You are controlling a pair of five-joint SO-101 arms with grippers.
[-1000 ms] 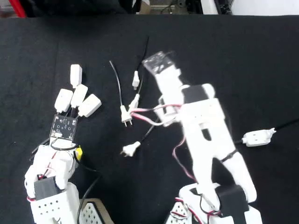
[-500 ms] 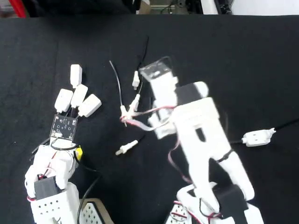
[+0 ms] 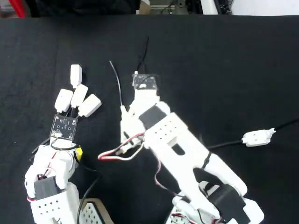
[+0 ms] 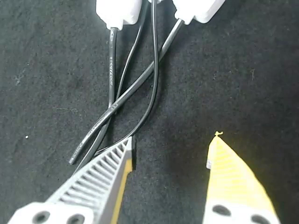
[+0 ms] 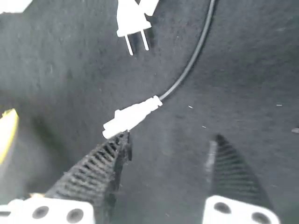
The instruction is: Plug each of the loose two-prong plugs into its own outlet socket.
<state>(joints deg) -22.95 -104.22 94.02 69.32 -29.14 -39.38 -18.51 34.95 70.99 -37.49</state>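
A plug-in task is being shown at an early stage. As far as can be judged, no plug is being held by any socket, so every pairing is being left to do. The right arm [image 3: 187, 149] is being seen extended from the near edge across the middle of the table. The right gripper [image 5: 171, 139] is being held wide open and empty, low over the cloth. One of its fingertips is just beside a loose white plug [image 5: 131, 119], which is lying on its side on a black cord. A second two-prong plug [image 5: 133, 22] is lying a little beyond, prongs bare. The left arm [image 3: 51, 172] is being seen at the near left. The left gripper [image 4: 172, 139] is likewise being held wide open and empty, over crossing black cords [image 4: 112, 93]. These are trailing from a cluster of four white outlet sockets [image 3: 78, 95], all apparently unoccupied. Well apart on the right, a white connector [image 3: 257, 136] is lying alone; socket or plug cannot be told. Everything is being supported by a table draped in black cloth [image 3: 224, 60]. Beyond its far edge, a red object [image 3: 16, 7] and a pale wall [image 3: 261, 5] are being glimpsed.
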